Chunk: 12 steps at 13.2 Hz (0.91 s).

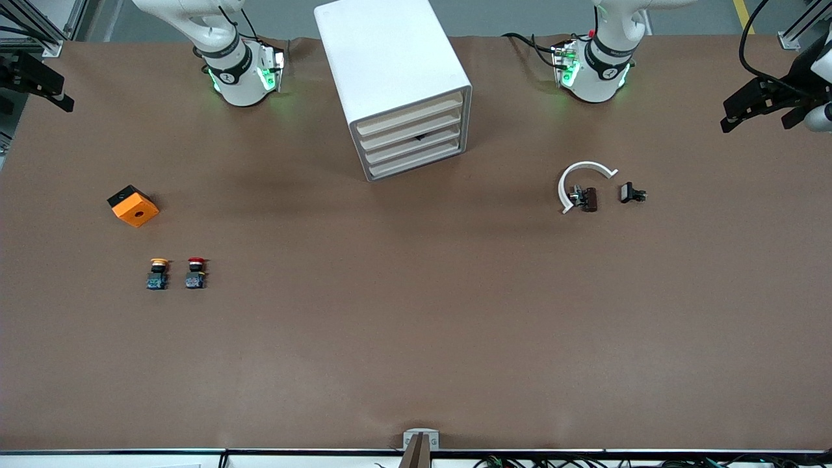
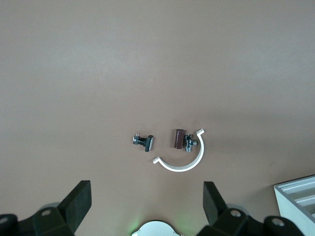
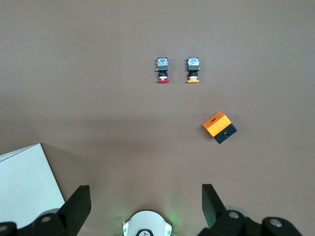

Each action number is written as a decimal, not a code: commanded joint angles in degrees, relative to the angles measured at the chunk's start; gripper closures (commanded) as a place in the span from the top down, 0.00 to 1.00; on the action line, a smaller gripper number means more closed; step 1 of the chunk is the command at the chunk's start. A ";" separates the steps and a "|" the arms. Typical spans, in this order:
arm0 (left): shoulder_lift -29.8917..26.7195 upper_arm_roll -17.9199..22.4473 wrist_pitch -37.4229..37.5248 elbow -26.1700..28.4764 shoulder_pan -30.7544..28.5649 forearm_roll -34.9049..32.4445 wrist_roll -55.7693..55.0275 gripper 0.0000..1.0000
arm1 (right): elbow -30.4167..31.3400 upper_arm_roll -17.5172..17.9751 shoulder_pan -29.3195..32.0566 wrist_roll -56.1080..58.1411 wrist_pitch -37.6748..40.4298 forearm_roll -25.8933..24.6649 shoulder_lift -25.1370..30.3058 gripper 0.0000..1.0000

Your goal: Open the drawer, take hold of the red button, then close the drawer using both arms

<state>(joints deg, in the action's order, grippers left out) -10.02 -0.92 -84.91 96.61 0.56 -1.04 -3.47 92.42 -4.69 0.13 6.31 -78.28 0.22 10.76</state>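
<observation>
Drawer (image 1: 412,133) shut in its cabinet (image 1: 390,71); button (image 1: 195,272) on the desk toward the right arm's end. Left gripper (image 2: 147,204) and right gripper (image 3: 146,202) hover with fingers apart, empty; every step remains.

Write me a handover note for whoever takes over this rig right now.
Left gripper: open, up over its end of the table, waiting.
Right gripper: open, up over its end, waiting.
Cabinet mid-table, all four drawers shut.
Red button lies on the table toward the right arm's end, beside the yellow button.
Done: nothing. Left: open drawer, grab button, close drawer.
</observation>
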 commanded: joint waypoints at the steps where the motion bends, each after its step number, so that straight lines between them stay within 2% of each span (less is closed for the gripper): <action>1: -1.67 -0.22 -0.96 1.56 -0.38 0.25 0.57 1.00 | 1.18 0.20 0.31 -0.69 -0.56 0.04 1.36 1.00; 12: -1.59 -0.22 -1.57 1.56 -0.38 0.25 0.57 1.00 | 1.27 -0.15 0.40 -0.95 -0.47 1.09 1.19 1.00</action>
<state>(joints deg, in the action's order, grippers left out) -10.02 -0.92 -85.41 96.65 0.56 -1.04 -3.47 92.50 -4.87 0.13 6.18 -78.28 0.39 10.76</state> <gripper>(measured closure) 0.000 0.000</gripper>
